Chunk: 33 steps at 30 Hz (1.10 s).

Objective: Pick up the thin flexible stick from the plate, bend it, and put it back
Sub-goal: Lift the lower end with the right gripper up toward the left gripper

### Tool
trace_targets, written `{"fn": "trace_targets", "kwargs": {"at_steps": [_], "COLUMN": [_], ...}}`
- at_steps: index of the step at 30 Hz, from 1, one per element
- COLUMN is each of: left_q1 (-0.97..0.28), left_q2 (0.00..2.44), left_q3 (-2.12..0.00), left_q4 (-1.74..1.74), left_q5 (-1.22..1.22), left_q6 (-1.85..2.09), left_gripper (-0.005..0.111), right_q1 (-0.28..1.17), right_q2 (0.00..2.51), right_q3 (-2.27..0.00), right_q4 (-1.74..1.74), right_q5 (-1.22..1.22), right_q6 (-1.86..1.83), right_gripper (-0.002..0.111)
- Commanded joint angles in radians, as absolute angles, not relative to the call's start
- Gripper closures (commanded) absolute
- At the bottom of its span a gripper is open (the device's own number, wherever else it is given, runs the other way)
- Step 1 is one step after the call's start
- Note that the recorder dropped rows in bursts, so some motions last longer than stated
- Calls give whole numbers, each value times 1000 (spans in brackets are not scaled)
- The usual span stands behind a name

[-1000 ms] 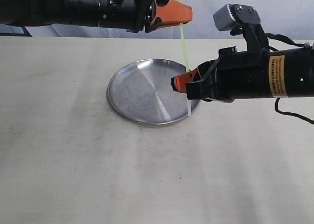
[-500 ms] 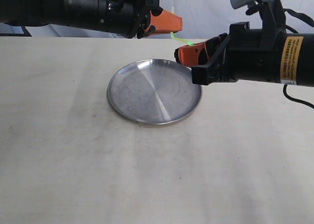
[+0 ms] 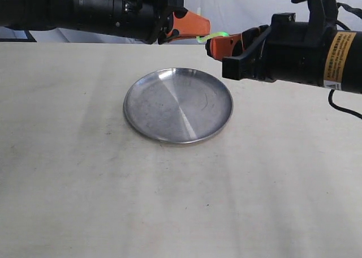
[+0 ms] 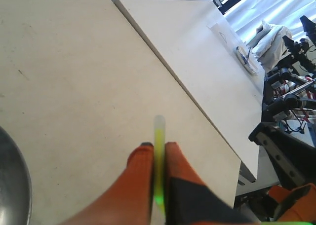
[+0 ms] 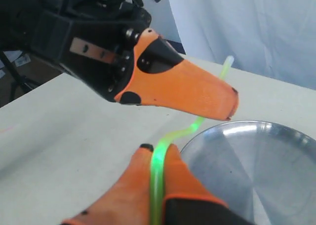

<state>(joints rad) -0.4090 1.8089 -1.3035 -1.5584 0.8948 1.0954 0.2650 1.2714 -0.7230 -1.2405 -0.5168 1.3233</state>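
The thin flexible stick (image 3: pixel 206 38) glows bright green and is bent into a short curve between my two grippers, above the far rim of the plate (image 3: pixel 178 104). My left gripper (image 3: pixel 205 27) is shut on one end of it; in the left wrist view the stick (image 4: pixel 158 156) runs between the orange fingers (image 4: pixel 138 170) and pokes out past the tips. My right gripper (image 3: pixel 210 44) is shut on the other end, where the stick (image 5: pixel 159 162) curves up toward the left gripper's orange fingers (image 5: pixel 192 94). The silver plate (image 5: pixel 247 161) holds nothing.
The pale tabletop (image 3: pixel 113 184) spreads around the plate. A second white table (image 4: pixel 197 62) and dark equipment (image 4: pixel 291 87) stand beyond the table's far edge. A white curtain (image 5: pixel 256 27) hangs behind.
My right gripper rose from beside the plate's right rim up toward the left gripper. The stick went from a straight pale rod to a short bent curve glowing bright green.
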Motion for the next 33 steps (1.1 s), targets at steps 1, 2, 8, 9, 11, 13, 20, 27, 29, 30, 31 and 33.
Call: {"fn": "trace_targets", "kwargs": {"at_steps": [1, 2, 8, 9, 11, 13, 20, 27, 29, 30, 31, 33], "left_q1": [-422, -422, -422, -422, -422, -422, -422, -422, -424, -426, -429, -440], "left_q2": [1809, 1809, 1809, 1809, 1809, 1809, 1809, 1809, 1809, 1809, 1809, 1809], "left_q3": [-1295, -1295, -1295, -1295, -1295, -1295, -1295, -1295, -1295, -1295, -1295, -1295], "left_q4": [-1516, -1517, -1552, -1552, -1552, -1552, -1555, -1555, -1555, -1555, -1555, -1555], "left_q5": [976, 975, 1017, 1016, 1016, 1016, 1016, 1018, 1019, 1019, 1019, 1019], "left_q6": [1110, 1112, 1140, 1142, 1142, 1144, 1160, 1162, 1162, 1162, 1162, 1164], "left_gripper": [107, 107, 107, 107, 107, 107, 107, 107, 107, 107, 107, 107], "right_q1": [263, 263, 263, 263, 263, 263, 263, 263, 263, 263, 263, 263], "right_q2": [1262, 1262, 1267, 1268, 1276, 1281, 1283, 1283, 1283, 1283, 1283, 1283], "right_q3": [-732, -732, -732, -732, -732, -732, -732, -732, -732, -732, -732, -732], "right_q4": [-1106, -1090, -1027, -1020, -999, -969, -875, -782, -764, -759, -754, -754], "right_q5": [-499, -499, -499, -499, -504, -504, -508, -508, -508, -508, -508, -508], "right_q6": [1248, 1234, 1200, 1197, 1183, 1176, 1128, 1061, 1045, 1042, 1042, 1042], "right_gripper": [108, 108, 108, 108, 108, 108, 108, 108, 108, 108, 108, 108]}}
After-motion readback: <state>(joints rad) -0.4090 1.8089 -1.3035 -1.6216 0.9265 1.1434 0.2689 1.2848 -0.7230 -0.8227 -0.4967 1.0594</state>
